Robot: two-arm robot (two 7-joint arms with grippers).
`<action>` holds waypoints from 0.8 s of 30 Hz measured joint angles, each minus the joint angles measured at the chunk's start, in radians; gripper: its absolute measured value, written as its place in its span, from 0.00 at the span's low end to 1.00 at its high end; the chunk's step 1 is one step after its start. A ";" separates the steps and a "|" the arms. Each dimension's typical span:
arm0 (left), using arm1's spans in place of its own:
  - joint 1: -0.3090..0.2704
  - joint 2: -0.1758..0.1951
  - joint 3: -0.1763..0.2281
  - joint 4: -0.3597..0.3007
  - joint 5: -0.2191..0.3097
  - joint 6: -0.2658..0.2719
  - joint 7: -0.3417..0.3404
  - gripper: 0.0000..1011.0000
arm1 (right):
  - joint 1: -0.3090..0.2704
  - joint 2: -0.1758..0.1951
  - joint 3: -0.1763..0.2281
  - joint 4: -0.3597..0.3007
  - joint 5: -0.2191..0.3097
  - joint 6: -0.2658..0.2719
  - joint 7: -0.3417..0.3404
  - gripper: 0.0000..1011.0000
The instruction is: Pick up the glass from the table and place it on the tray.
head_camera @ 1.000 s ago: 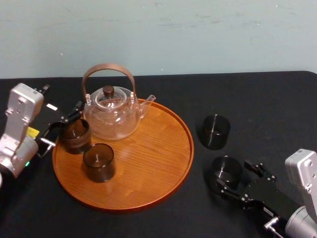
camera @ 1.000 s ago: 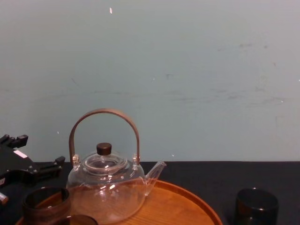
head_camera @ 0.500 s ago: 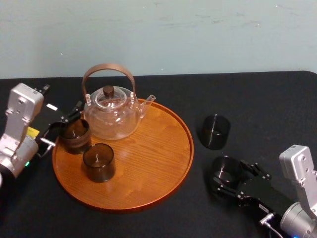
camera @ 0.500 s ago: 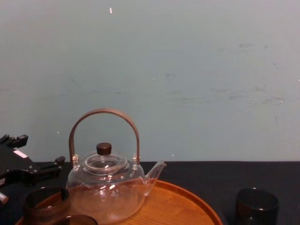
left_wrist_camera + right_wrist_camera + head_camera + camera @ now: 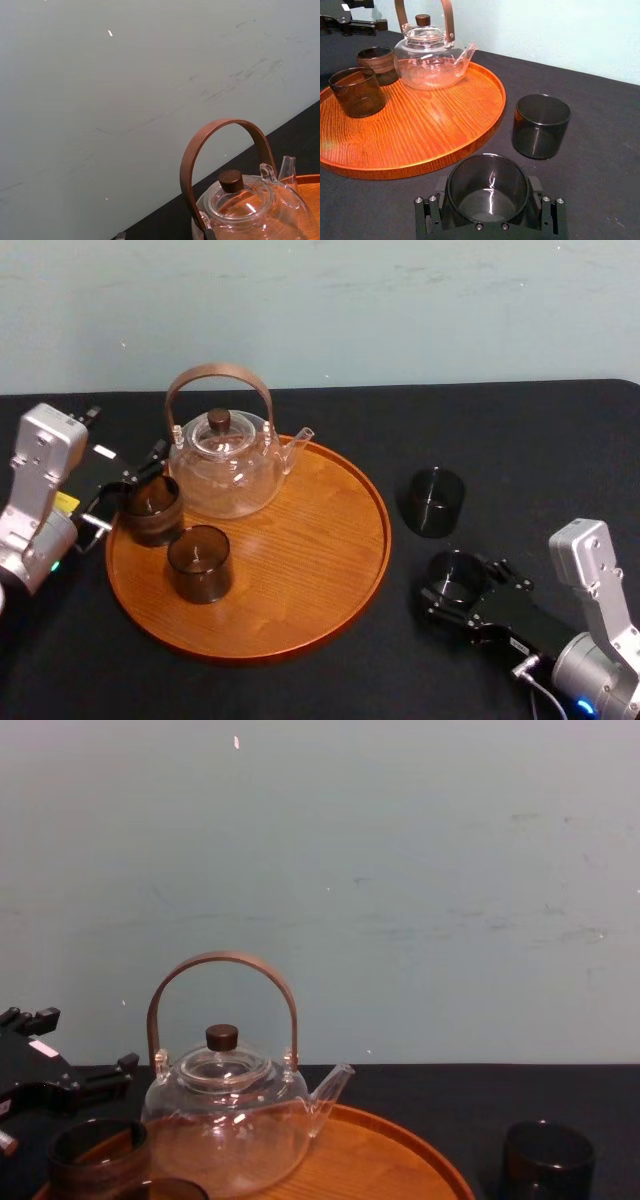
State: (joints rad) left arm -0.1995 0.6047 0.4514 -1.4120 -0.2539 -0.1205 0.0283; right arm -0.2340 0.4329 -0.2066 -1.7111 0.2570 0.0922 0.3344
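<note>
The black table [image 5: 520,430] is carrying everything, and the wide round tray [image 5: 320,570] is lying left of its middle. The clear teapot [image 5: 225,475] is standing on the back left part of the tray, with its spout pointing to the right.

The right gripper [image 5: 458,585] is reaching in low over the table, just off the tray's right rim. It is not yet gripping the glass [image 5: 455,572]. In the right wrist view its black fingers [image 5: 549,216] are standing open on both sides of the dark wall, not closed on the glass. The glass is standing upright between them, and its base appears to be sitting on the table, not on the tray.

The left gripper [image 5: 128,490] is hovering at the tray's left edge. Its fingers are standing spread apart, gripping nothing, just beside a brown cup [image 5: 152,510] that is resting on the tray.

A second brown cup [image 5: 199,563] is sitting on the tray in front of the first one. Another dark glass [image 5: 433,502] is standing free on the table, just behind the one between the right gripper's fingers.
</note>
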 joint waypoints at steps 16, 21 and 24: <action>0.000 0.000 0.000 0.000 0.000 0.000 0.000 0.99 | 0.034 -0.003 -0.022 0.032 -0.002 -0.002 0.007 0.98; 0.000 0.000 0.000 0.000 0.000 0.000 0.000 0.99 | 0.033 -0.003 -0.021 0.030 -0.002 -0.002 0.007 0.90; 0.000 0.000 0.000 0.000 0.000 0.000 0.000 0.99 | 0.032 -0.003 -0.021 0.029 -0.002 -0.002 0.007 0.90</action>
State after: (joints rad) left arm -0.1996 0.6047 0.4514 -1.4120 -0.2539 -0.1205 0.0283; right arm -0.2017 0.4300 -0.2276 -1.6821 0.2546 0.0901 0.3411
